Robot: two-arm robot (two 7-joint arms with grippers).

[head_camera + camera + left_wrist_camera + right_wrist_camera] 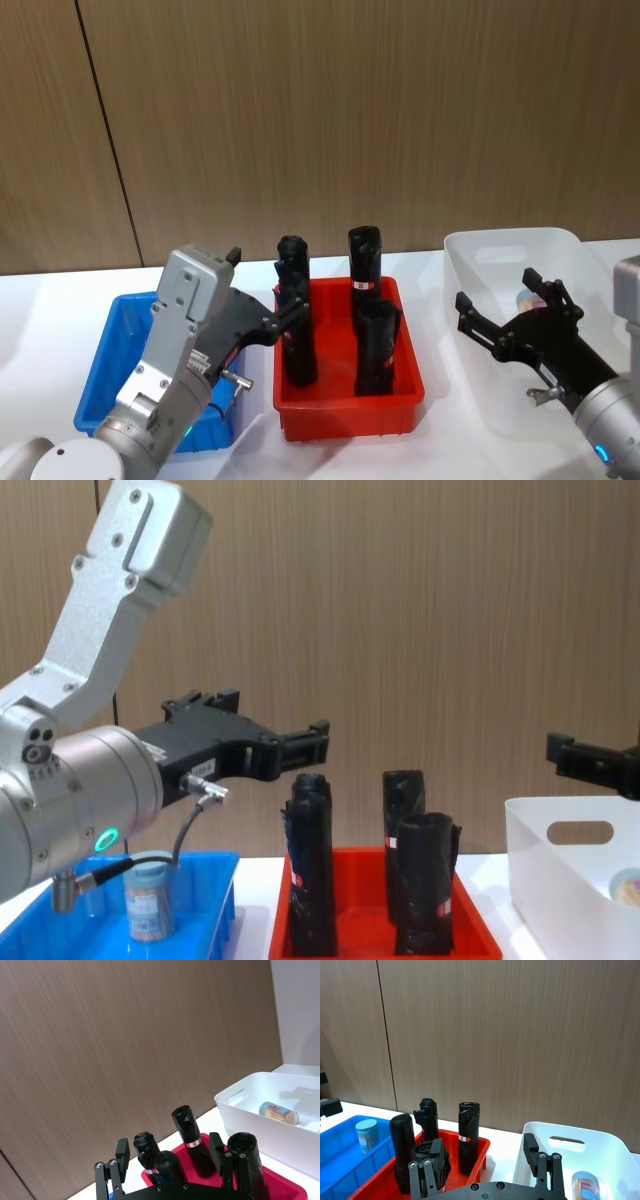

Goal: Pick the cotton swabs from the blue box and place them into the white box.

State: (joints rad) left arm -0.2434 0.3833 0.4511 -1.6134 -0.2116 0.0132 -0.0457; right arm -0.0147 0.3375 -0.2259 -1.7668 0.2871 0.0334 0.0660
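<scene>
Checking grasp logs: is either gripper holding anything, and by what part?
Nothing is held: left gripper open and empty, raised beside the blue box; right gripper open and empty above the white box. A cotton swab jar stands in the blue box.

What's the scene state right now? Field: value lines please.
left gripper: open, empty, raised between the blue box and the red tray
right gripper: open, empty, over the white box
blue box: one cotton swab jar visible, upright
white box: holds a second jar, lying on its side
red tray: four black rolls, upright
</scene>
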